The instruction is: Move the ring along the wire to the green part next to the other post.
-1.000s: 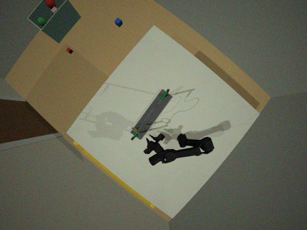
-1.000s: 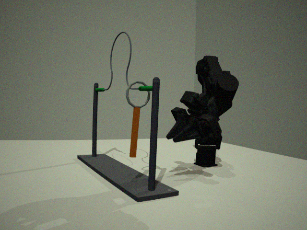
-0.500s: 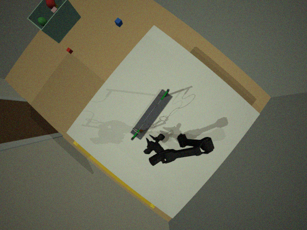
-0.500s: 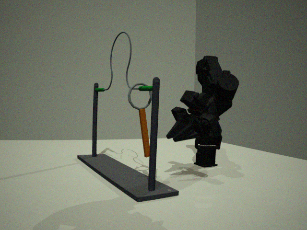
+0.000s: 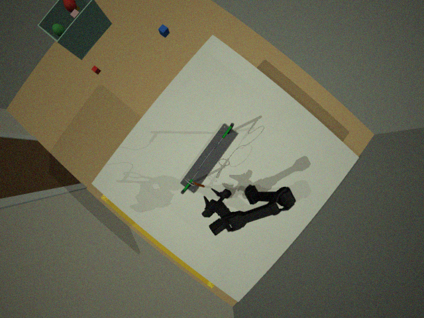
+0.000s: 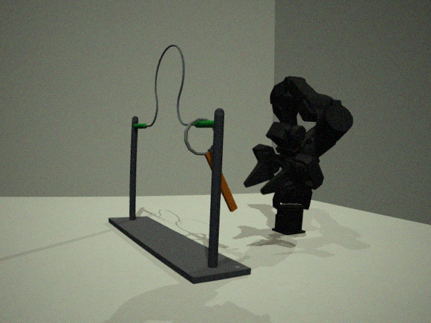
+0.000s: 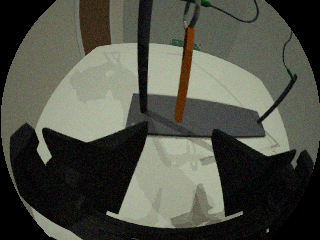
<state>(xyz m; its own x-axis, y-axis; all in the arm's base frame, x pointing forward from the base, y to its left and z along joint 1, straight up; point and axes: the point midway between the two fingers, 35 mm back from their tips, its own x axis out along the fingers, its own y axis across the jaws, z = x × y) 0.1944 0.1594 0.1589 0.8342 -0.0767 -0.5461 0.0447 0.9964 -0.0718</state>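
The grey ring [image 6: 186,138] hangs around the wire at the green part [image 6: 205,123] [image 5: 185,187] beside the near post [image 6: 216,208] [image 7: 143,60]. Its orange handle [image 5: 199,185] [image 6: 227,196] [image 7: 184,75] slants down toward the robot's side. My gripper [image 5: 208,193] [image 6: 254,188] [image 7: 182,130] is open and empty, a little apart from the handle's lower end. The thin grey wire [image 6: 183,69] rises in a tall loop between the green parts. The other green part [image 5: 226,131] [image 6: 140,126] is at the far post [image 6: 133,173] [image 7: 277,100]. The near post hides part of the ring and handle in the exterior view.
The dark base plate [image 5: 218,150] [image 6: 163,243] [image 7: 225,120] carries both posts on the white mat [image 5: 212,68]. A green bin [image 5: 83,41], a blue cube [image 5: 163,31] and a red cube [image 5: 95,69] are far off. A yellow strip [image 5: 154,239] runs along one table edge.
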